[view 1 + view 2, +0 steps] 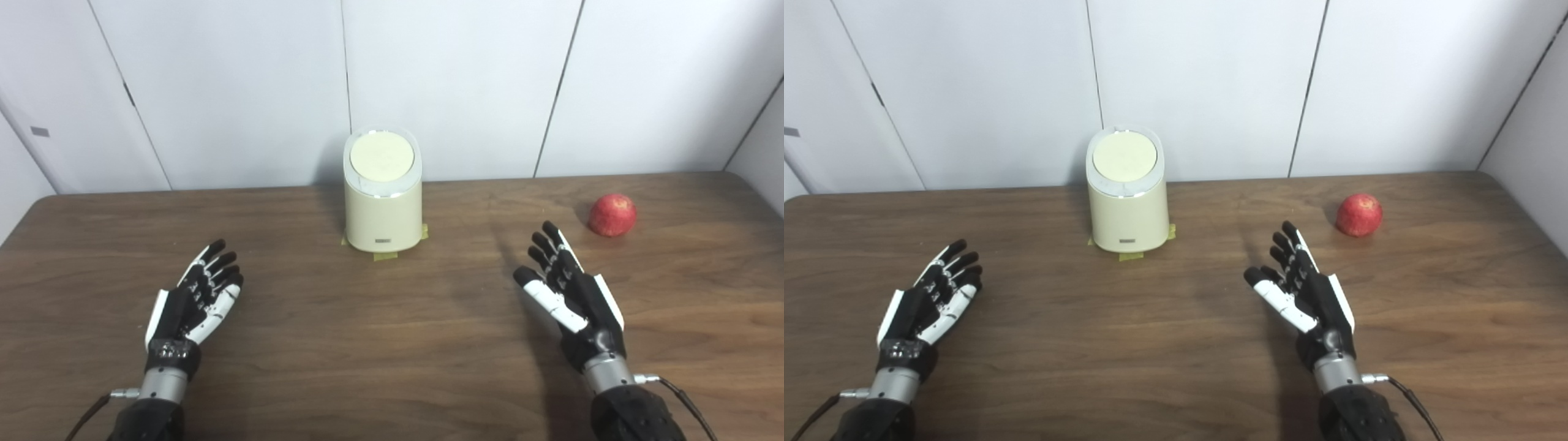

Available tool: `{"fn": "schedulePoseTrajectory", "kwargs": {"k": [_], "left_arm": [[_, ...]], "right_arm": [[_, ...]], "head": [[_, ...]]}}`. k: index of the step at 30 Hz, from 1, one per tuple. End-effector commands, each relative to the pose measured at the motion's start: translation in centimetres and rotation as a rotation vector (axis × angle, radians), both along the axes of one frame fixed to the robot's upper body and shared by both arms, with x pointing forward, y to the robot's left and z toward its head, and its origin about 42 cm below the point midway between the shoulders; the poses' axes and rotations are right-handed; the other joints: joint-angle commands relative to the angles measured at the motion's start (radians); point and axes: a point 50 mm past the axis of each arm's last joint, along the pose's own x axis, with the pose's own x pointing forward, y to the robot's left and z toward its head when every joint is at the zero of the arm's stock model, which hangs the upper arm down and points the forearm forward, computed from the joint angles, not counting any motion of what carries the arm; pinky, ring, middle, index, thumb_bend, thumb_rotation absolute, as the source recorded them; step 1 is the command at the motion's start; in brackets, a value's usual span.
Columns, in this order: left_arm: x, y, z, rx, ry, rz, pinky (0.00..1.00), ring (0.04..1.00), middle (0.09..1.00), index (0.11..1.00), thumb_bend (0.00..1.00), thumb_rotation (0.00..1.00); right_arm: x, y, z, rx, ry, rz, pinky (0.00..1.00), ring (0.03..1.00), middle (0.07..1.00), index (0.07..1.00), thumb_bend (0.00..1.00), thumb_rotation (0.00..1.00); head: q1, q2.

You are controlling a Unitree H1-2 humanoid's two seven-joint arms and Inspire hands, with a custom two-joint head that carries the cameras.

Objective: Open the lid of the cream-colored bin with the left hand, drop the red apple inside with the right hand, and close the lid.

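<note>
A: Status of bin?
B: Cream-colored bin [383,208] upright at table [367,343] rear centre, lid [381,156] down, yellow tape [384,255] at base.
A: Apple?
B: Red apple [612,215] far right, on tabletop (well apart from bin).
A: Hands?
B: Left hand [197,295] and right hand [566,286] both empty, fingers spread, palms facing in; right nearer apple, no contact.

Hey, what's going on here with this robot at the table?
Nothing is being handled yet. The left hand and the right hand are both open and empty above the wooden table. The cream-colored bin stands at the far middle with its lid shut. The red apple lies on the table at the far right, just beyond the right hand and apart from it.
</note>
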Motion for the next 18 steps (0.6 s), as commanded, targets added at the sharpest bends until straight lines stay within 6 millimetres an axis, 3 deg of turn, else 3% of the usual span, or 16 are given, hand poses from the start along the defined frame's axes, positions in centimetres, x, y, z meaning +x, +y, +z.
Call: {"fn": "schedulePoseTrajectory", "kwargs": {"k": [1, 18], "left_arm": [[-1.17, 0.01, -1.23, -0.006, 0.032, 0.003, 0.83, 0.841, 0.861, 0.916, 0.46, 0.33], [-1.38, -0.16, -1.12, -0.012, 0.04, 0.001, 0.84, 0.845, 0.866, 0.921, 0.46, 0.34]], "right_arm": [[0.42, 0.06, 1.82, -0.02, -0.078, 0.004, 0.82, 0.931, 0.935, 0.941, 0.63, 0.42], [0.41, 0.12, 1.31, -0.028, -0.067, 0.016, 0.82, 0.924, 0.938, 0.942, 0.64, 0.44]], "head": [[-0.001, 0.0], [0.006, -0.004]]}}
